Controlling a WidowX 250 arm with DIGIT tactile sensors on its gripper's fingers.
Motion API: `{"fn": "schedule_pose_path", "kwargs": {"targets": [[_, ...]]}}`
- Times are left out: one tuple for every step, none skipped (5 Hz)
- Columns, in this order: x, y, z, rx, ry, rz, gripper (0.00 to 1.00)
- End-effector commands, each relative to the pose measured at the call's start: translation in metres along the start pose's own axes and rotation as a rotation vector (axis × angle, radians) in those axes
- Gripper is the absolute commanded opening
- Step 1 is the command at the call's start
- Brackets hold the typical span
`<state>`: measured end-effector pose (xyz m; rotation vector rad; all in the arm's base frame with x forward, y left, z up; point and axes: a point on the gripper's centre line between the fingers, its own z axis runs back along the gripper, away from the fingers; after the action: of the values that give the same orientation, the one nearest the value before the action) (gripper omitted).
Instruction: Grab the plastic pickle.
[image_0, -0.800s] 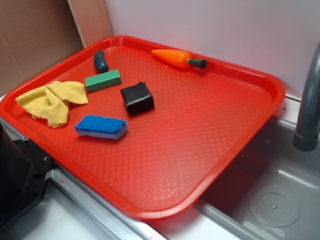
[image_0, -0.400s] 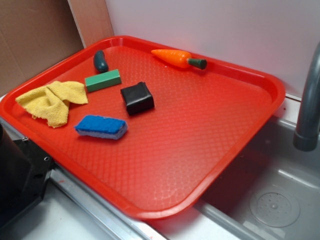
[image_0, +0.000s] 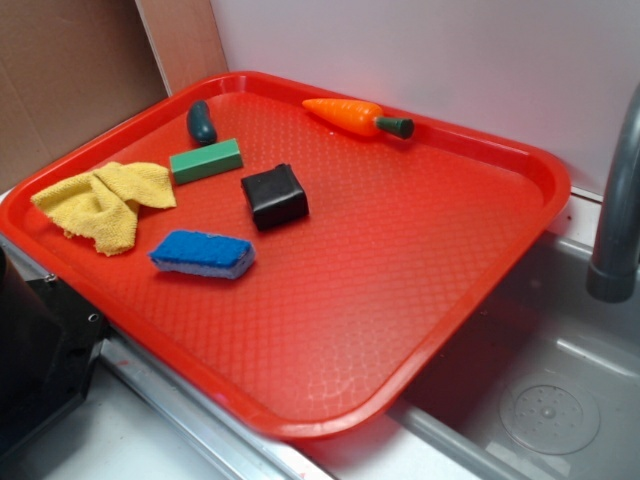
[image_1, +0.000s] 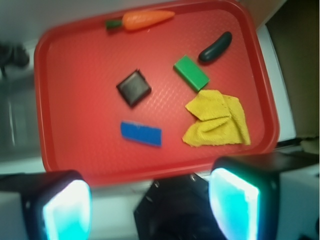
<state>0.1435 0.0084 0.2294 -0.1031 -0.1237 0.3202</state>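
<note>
The plastic pickle (image_0: 201, 122) is small, dark green and oblong. It lies at the far left corner of the red tray (image_0: 520, 160). In the wrist view the pickle (image_1: 215, 47) is at the upper right of the tray (image_1: 55, 150). My gripper (image_1: 150, 205) is high above the tray's near edge, far from the pickle. Its two cyan-lit fingers (image_1: 67, 210) stand wide apart with nothing between them. The gripper does not show in the exterior view.
On the tray lie a light-green block (image_0: 206, 160), a black square block (image_0: 274, 196), a blue sponge (image_0: 203, 253), a yellow cloth (image_0: 105, 203) and an orange carrot (image_0: 355, 116). A sink basin (image_0: 550, 400) and grey faucet (image_0: 615, 210) are right; the black robot base (image_0: 35, 350) is left.
</note>
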Motion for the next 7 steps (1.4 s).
{"fn": "schedule_pose_path", "kwargs": {"targets": [[0.051, 0.039, -0.028, 0.068, -0.117, 0.414, 1.00], [0.074, 0.062, -0.049, 0.115, -0.184, 0.580, 1.00], [0.090, 0.080, -0.068, 0.128, -0.248, 0.684, 1.00], [0.110, 0.100, -0.100, 0.161, -0.311, 0.802, 1.00], [0.130, 0.108, -0.134, 0.203, -0.345, 0.827, 1.00], [0.143, 0.107, -0.155, 0.204, -0.398, 0.814, 1.00], [0.150, 0.109, -0.180, 0.229, -0.397, 0.791, 1.00]]}}
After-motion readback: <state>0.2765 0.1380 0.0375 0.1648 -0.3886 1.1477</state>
